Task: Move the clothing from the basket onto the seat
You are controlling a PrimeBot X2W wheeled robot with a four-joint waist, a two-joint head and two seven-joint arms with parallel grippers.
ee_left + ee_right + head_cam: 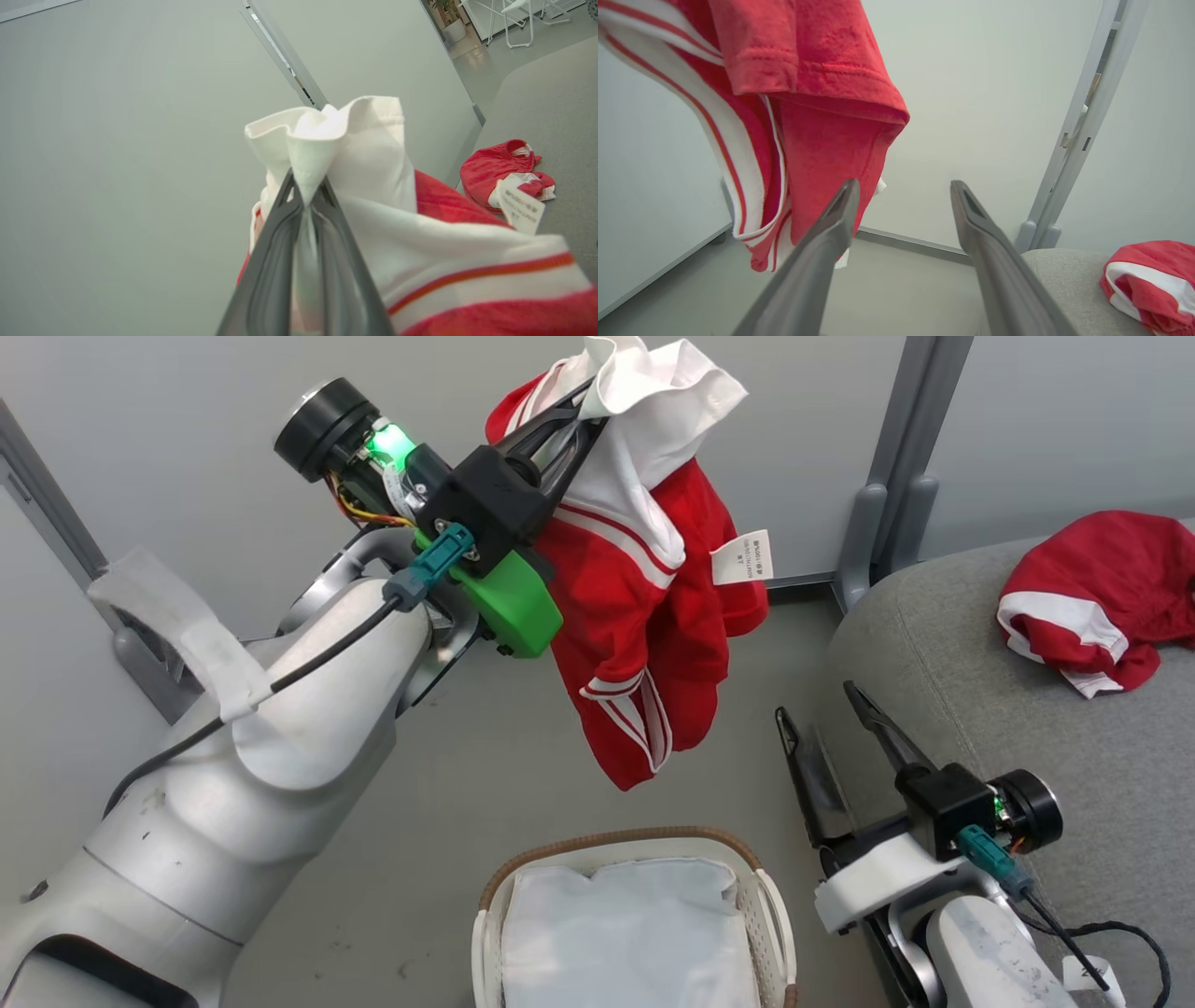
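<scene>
My left gripper (590, 394) is shut on the white collar of a red and white garment (653, 616), which hangs in the air above the floor and the basket. In the left wrist view the fingers (275, 242) pinch that white fabric (327, 140). A second red garment (1097, 597) lies crumpled on the grey seat (980, 709) at the right. The white basket (770, 905) with its brown rim stands at the bottom centre, holding a plain white lining. My right gripper (822, 700) stands open and empty beside the seat's front corner; the hanging garment (808, 116) sits to its left.
Grey metal partition posts (887, 504) rise behind the seat's left corner, and pale wall panels close the back. Grey floor (467, 784) lies between the basket and the wall. A black cable (1111, 933) trails by my right wrist.
</scene>
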